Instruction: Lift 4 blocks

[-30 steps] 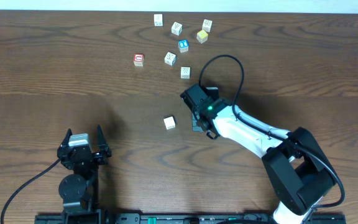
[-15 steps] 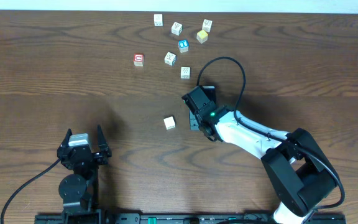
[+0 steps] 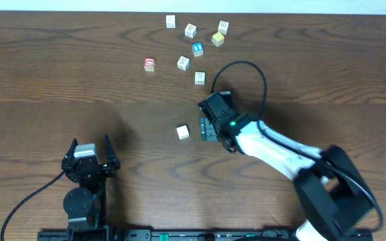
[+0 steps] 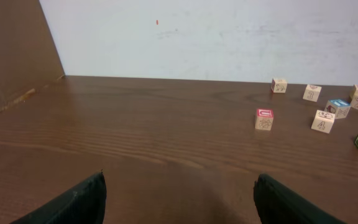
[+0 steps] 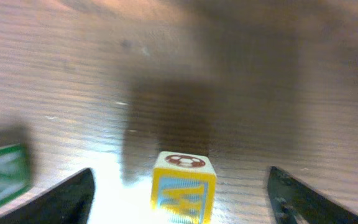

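Note:
A cream block (image 3: 183,132) stands alone on the table mid-way down. In the right wrist view another block shows a yellow-framed front face and a red ball print on top. My right gripper (image 3: 203,129) is open just to the cream block's right, fingers on either side of the yellow-framed one. There the right gripper (image 5: 180,186) frames the yellow-framed block without touching it. Several more blocks lie at the back, among them a pale yellow one (image 3: 218,39) and cream ones (image 3: 190,30) (image 3: 183,63). My left gripper (image 3: 90,146) (image 4: 179,199) rests open and empty near the front edge.
A red-faced cube (image 3: 149,64) (image 4: 265,119) and a blue-faced cube (image 3: 198,49) (image 4: 337,108) sit among the back cluster. A yellow-framed cube (image 3: 200,77) (image 5: 5,174) lies nearest the right arm. The right arm's black cable (image 3: 246,67) loops above the table.
My right gripper has opened wide and edged left toward the lone cream block. The block and the left arm have not moved.

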Controlling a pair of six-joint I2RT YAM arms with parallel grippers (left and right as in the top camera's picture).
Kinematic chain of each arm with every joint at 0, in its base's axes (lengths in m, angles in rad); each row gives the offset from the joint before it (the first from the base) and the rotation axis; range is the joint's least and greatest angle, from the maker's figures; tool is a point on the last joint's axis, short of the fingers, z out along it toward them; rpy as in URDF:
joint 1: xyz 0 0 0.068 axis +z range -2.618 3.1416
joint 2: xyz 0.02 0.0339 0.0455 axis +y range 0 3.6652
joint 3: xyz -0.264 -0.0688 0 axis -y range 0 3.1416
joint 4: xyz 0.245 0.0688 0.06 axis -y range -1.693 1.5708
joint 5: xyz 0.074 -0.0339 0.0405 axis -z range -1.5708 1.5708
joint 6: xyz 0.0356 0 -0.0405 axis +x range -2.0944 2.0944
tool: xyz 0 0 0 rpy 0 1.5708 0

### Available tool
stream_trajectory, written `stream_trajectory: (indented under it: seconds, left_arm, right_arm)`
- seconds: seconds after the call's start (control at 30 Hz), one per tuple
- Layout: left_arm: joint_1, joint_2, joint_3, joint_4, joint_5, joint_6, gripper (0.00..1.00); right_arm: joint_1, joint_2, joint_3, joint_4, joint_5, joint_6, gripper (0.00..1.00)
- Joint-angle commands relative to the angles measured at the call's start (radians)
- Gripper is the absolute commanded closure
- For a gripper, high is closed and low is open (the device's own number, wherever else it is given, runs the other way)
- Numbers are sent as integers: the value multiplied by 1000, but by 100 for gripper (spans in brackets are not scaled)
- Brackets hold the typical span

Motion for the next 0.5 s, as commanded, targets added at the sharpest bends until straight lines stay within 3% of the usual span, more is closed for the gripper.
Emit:
stream_trajectory:
  seconds: [0.0,0.13,0.3,0.47]
  left_arm:
    - [5,-6,-17,-43,-16,-1,24]
    - [5,-6,-17,-37,-17,0,24]
    - [5,-6,-17,-39,-32,1,24]
    - [5,-6,-17,-29,-31,3,24]
  right_arm:
    - [-32,-116,56,-7,-22,-85,1]
    - [-90,-137,106,-7,-215,-171,1]
    - [-162,-47,179,14,-222,-195,1]
    - [-195,144,389,-7,-245,-248,2]
